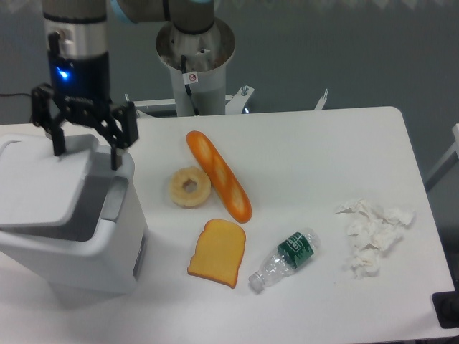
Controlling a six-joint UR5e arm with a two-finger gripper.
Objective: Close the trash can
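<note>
The trash can [79,258], a large white boxy bin, stands at the table's left edge. Its flat white lid [39,188] lies tilted low over the opening, with a strip of the grey inside still showing along the right side. A grey latch tab [112,202] sits on the right rim. My gripper [86,159] hangs open over the bin's back right corner. Its two black fingers [115,156] straddle the far end of the lid, and nothing is held between them.
To the right of the bin lie a baguette [219,175], a ring-shaped bun [190,188], a slice of toast [217,252] and a plastic bottle [285,259]. Crumpled tissue [373,233] lies at the right. The arm's base [195,57] stands behind the table.
</note>
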